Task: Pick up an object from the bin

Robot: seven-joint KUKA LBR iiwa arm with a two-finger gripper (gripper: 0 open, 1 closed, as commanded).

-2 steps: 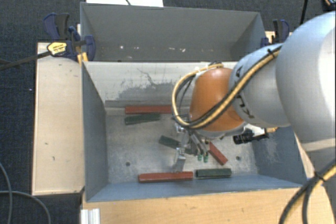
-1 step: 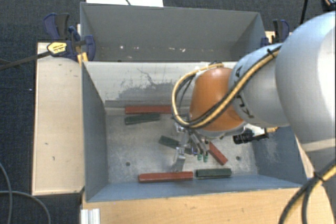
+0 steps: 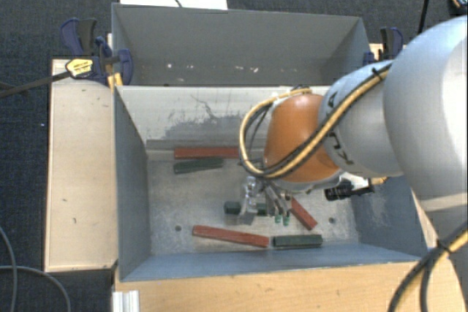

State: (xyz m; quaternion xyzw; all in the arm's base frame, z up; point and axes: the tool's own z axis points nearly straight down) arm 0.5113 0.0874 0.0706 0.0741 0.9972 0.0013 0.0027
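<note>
The bin [image 3: 131, 186] is plain grey. At its back lie a red-brown stick [image 3: 206, 153] and a dark green stick [image 3: 197, 166]; in front, a red-brown strip [image 3: 230, 236] and a dark green bar [image 3: 297, 241]. My wrist cover [image 3: 296, 135] is glossy orange.

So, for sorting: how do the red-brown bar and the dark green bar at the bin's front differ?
The long red-brown flat bar is longer and slightly tilted; the short dark green flat bar is shorter and lies level. Both lie flat.
</note>
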